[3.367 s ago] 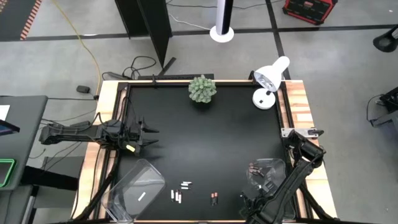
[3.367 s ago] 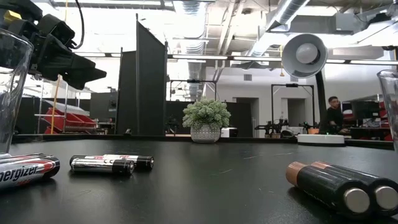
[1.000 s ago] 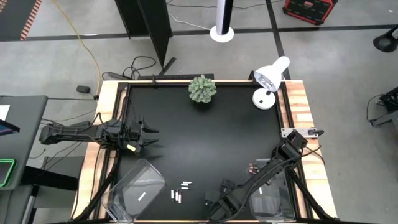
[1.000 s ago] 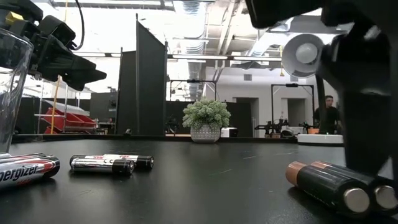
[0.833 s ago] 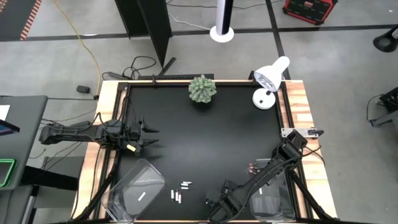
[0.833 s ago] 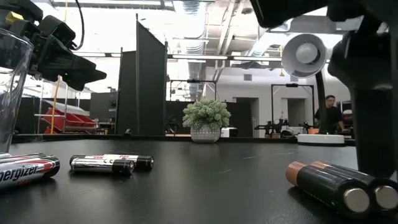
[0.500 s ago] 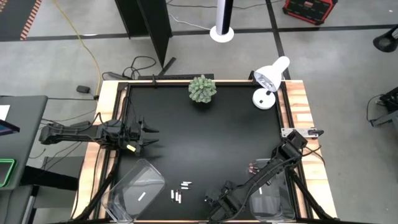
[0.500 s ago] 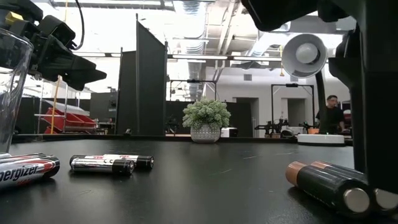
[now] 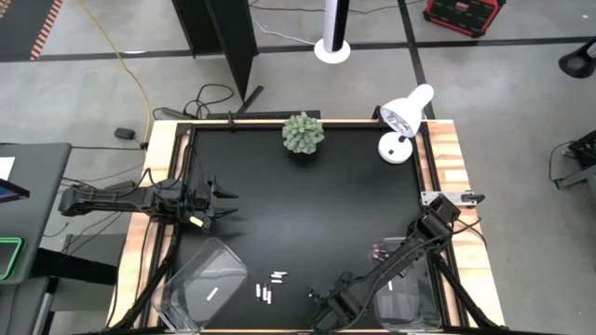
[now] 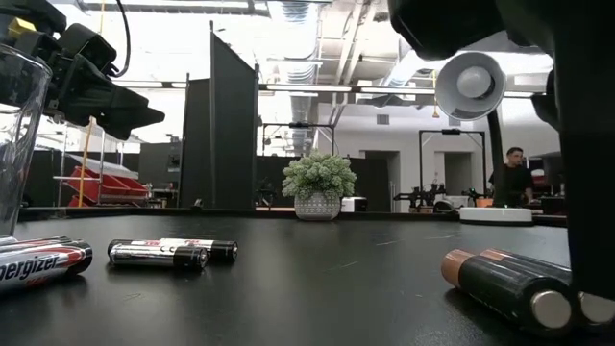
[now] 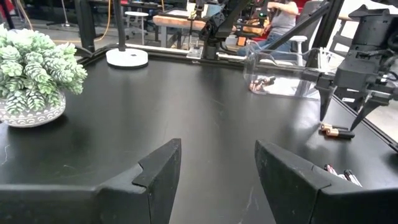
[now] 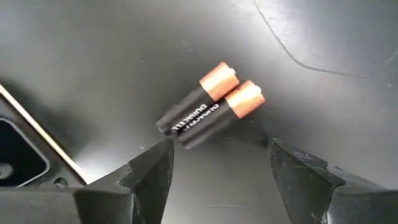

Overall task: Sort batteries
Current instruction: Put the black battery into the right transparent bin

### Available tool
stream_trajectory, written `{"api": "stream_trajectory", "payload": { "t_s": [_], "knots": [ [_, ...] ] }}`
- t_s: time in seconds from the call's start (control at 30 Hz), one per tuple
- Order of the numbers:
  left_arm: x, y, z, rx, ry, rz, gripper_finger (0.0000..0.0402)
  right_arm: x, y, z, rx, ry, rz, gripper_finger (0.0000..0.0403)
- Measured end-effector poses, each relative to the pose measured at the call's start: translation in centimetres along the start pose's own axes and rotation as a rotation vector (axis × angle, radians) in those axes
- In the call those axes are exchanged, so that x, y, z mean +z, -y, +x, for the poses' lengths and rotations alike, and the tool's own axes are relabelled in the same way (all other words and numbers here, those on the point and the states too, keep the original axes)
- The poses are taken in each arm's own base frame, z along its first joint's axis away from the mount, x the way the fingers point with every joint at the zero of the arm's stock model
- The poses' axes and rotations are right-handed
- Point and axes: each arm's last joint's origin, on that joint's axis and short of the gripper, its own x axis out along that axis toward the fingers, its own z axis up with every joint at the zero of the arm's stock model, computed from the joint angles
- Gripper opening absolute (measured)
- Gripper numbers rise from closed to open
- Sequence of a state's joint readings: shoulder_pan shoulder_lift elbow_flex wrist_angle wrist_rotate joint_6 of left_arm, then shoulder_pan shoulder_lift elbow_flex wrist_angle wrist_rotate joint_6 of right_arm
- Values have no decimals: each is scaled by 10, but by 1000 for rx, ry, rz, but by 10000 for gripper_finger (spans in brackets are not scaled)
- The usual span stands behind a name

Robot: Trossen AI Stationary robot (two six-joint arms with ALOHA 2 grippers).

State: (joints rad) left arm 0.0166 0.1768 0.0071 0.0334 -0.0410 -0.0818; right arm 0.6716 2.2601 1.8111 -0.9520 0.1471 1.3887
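High view: right gripper (image 9: 321, 300) low over the table's (image 9: 307, 200) near edge, above the spot where two dark batteries lay uncovered 3.4 seconds back; they are now hidden under it. Arm posture nearly the same as a second ago. Silver batteries (image 9: 269, 287) lie apart on the mat, just beside the left clear bin (image 9: 207, 284), which holds one white cell. Left gripper (image 9: 226, 204) waits at the left edge, unchanged. Potted plant (image 9: 304, 133) and white lamp (image 9: 402, 121) at the far side.

Low view: dark copper-ended pair (image 10: 524, 288) on the table at right, with a dark finger (image 10: 586, 173) of the right gripper standing just beside them, lower than half a second ago. Silver cells (image 10: 171, 252) at left.

Left wrist view: left fingers (image 11: 155, 177) stand apart, holding nothing. Only this view shows the right gripper (image 11: 346, 115) from the side, tips spread above the pair (image 11: 336, 130), and the right clear bin (image 11: 283, 78) behind.

Right wrist view: fingers (image 12: 149, 171) wide apart, empty, straddling the two copper-ended batteries (image 12: 211, 106), which lie touching side by side; no contact seen.
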Motion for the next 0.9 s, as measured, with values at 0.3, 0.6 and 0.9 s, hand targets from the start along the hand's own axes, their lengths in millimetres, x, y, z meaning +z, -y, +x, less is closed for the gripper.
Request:
{"api": "stream_trajectory", "payload": {
  "t_s": [0.3,0.6,0.9],
  "knots": [
    [0,0,0,0,0,17,200,5,5,1,-42,8,61,276],
    [0,0,0,0,0,16,200,15,7,2,-51,13,110,276],
    [0,0,0,0,0,15,200,17,11,3,-80,11,155,276]
  ]
}}
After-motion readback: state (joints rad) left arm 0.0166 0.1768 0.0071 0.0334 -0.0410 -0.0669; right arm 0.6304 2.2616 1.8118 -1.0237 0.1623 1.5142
